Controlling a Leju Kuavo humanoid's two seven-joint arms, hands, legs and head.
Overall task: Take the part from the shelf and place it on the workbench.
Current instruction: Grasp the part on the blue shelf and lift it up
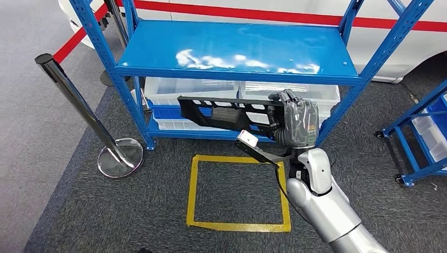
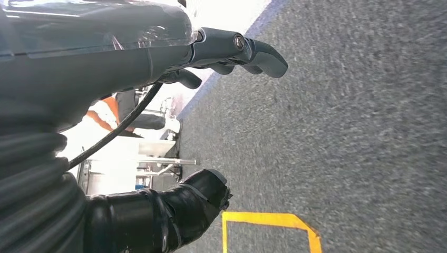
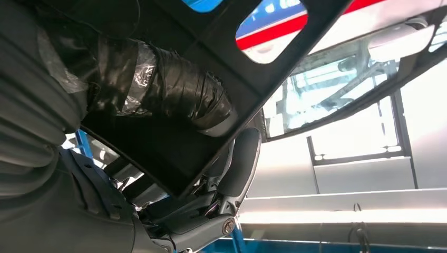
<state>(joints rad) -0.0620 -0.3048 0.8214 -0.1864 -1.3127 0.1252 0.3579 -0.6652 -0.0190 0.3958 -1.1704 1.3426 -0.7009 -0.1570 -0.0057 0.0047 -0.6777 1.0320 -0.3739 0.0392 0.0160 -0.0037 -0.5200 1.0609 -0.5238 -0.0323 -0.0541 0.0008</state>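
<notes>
A long black plastic part (image 1: 221, 112) with cut-outs hangs level in front of the blue shelf (image 1: 232, 50), just below its upper board. My right hand (image 1: 295, 122) grips the part's right end from the side. In the right wrist view the taped thumb (image 3: 174, 95) presses on the dark panel (image 3: 248, 52) and the fingers (image 3: 237, 163) curl under its edge. My left hand (image 2: 158, 132) hangs over grey carpet, its fingers apart with nothing between them.
Clear bins (image 1: 192, 89) sit on the shelf's lower level behind the part. A yellow tape square (image 1: 238, 193) marks the carpet before the shelf. A chrome stanchion (image 1: 120, 155) stands to the left. Another blue rack (image 1: 421, 132) is at the right.
</notes>
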